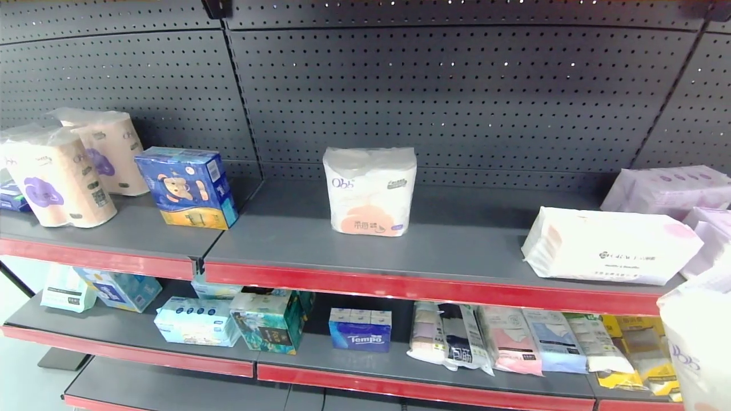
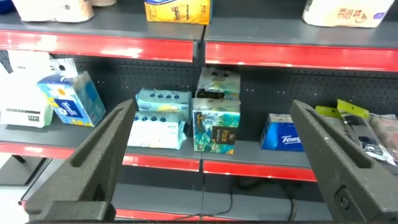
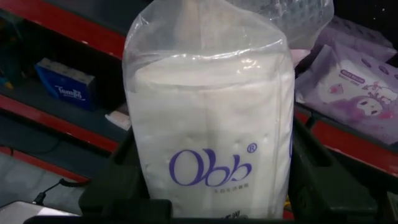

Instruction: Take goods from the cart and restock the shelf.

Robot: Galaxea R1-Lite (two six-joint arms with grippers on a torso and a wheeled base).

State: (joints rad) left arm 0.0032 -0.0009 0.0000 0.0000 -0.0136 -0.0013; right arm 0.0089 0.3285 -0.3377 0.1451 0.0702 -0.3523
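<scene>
A white plastic-wrapped roll pack (image 3: 208,124) with purple lettering stands upright between the dark fingers of my right gripper (image 3: 211,180), which is shut on it. In the head view this pack (image 1: 698,342) shows at the lower right corner, in front of the shelf's right end. A similar white and peach roll pack (image 1: 370,191) stands alone in the middle of the grey upper shelf (image 1: 457,251). My left gripper (image 2: 211,112) is open with nothing in it and faces the lower shelf (image 2: 161,158), well short of the goods there.
On the upper shelf stand two beige roll packs (image 1: 57,171) and a blue box (image 1: 188,185) at left, and flat white and lilac tissue packs (image 1: 605,245) at right. The lower shelf carries teal and blue tissue boxes (image 1: 268,319) and soft packs (image 1: 508,342). Red strips edge the shelves.
</scene>
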